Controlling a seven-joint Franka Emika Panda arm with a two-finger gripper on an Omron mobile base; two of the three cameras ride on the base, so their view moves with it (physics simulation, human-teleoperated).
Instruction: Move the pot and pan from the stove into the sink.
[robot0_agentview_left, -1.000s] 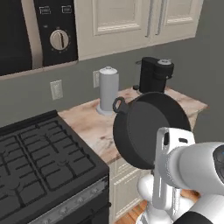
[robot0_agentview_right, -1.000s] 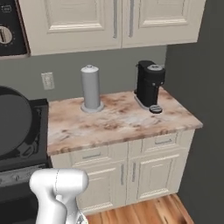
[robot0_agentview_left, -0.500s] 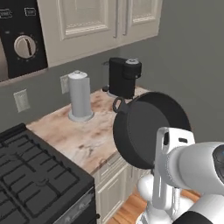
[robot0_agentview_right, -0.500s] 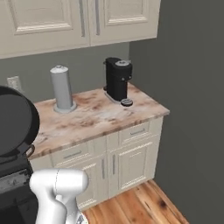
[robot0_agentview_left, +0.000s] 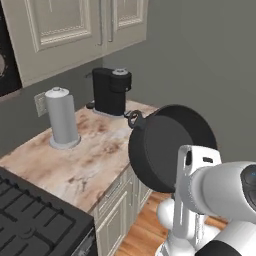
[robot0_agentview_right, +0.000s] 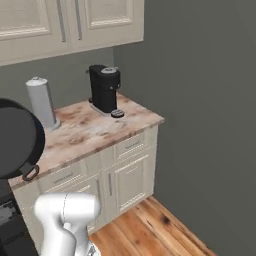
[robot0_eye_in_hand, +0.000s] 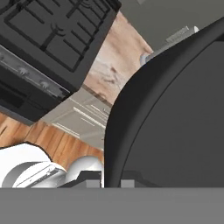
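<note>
The step in hand was judged to be the carry: the pot (robot0_agentview_left: 170, 150) had left the stove (robot0_agentview_left: 30, 220) and was on its way to the sink. The jaws were closed on the pot at its rim, as the hand view indicated, where the dark wall of the pot (robot0_eye_in_hand: 175, 113) rose directly from the finger tips. The pot hung tipped on its side, in the air, just beyond the jaws, with one loop handle (robot0_agentview_left: 133, 119) uppermost at its far rim. The stove lay below the jaws and to one side, well apart from the pot. The tabletop (robot0_agentview_left: 95, 160) extended past the pot, carrying a grey cylinder (robot0_agentview_left: 61, 117) and a black coffee machine (robot0_agentview_left: 111, 91), both well apart from the jaws. The arm (robot0_agentview_left: 220, 185) was folded close to the base, with the hand raised and the pot in front of it. The next move called for a firm grip throughout the transfer, a level approach over the basin, and release only once the pot was low inside it.
</note>
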